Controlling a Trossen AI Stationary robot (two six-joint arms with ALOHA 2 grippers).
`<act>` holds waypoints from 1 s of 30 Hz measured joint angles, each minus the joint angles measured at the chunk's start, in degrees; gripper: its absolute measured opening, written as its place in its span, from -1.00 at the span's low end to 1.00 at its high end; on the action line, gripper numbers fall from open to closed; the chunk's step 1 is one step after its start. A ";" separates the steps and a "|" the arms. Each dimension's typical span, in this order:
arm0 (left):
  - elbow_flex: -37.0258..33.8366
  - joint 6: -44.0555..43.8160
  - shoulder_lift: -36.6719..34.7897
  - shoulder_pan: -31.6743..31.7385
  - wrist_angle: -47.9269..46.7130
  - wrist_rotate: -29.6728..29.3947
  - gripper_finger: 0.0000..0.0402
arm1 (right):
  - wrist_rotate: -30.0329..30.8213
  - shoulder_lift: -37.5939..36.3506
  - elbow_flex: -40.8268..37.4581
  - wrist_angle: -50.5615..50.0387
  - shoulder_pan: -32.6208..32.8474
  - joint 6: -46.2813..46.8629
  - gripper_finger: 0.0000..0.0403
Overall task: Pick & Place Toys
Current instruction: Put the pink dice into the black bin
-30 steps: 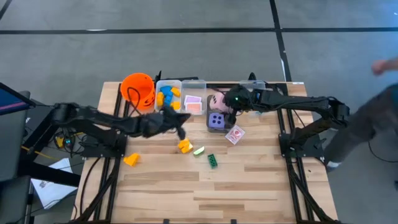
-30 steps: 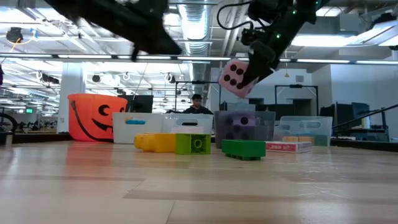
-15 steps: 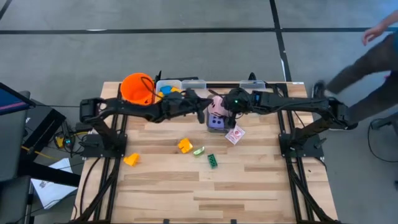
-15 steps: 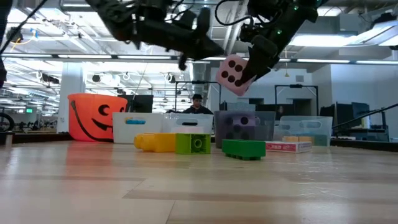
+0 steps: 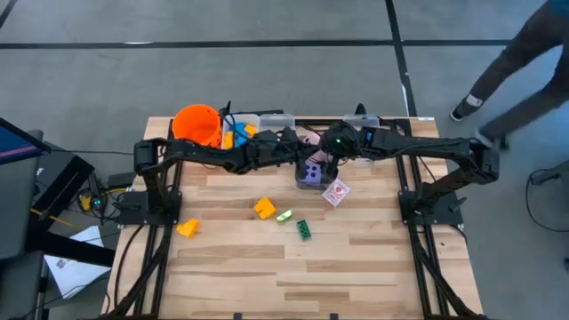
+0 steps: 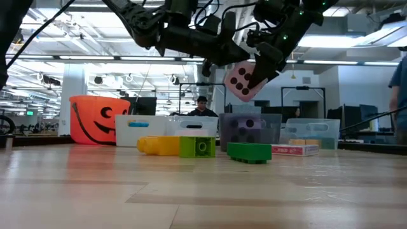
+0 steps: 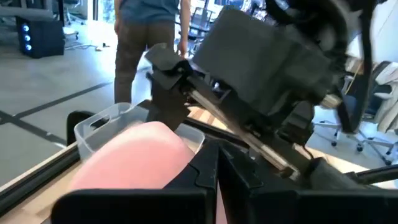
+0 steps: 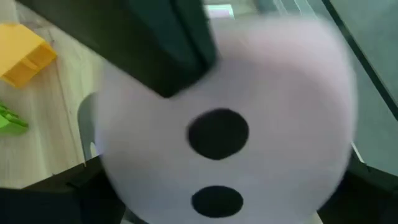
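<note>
my right gripper (image 6: 254, 67) holds the pink die (image 6: 241, 79) aloft, jaws wide around it, above the purple die (image 5: 309, 172). my left gripper (image 5: 298, 151), pressed shut, hides most of it from above.

Pale planked wood on the table (image 5: 356, 258), satin sheen in the low view. Soft, matt plush on the pink die (image 6: 242, 81) above it, black spots. Glossy moulded plastic on the green block (image 6: 248, 152) and yellow block (image 6: 158, 145) resting on that table. Smooth orange plastic on the bucket (image 6: 98, 119); clear plastic on the bins (image 6: 165, 130) beside it.
</note>
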 joint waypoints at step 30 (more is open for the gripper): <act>-0.14 -0.40 2.79 2.73 -7.71 -1.37 -1.00 | -0.50 -0.11 0.15 6.70 -0.15 -3.49 0.99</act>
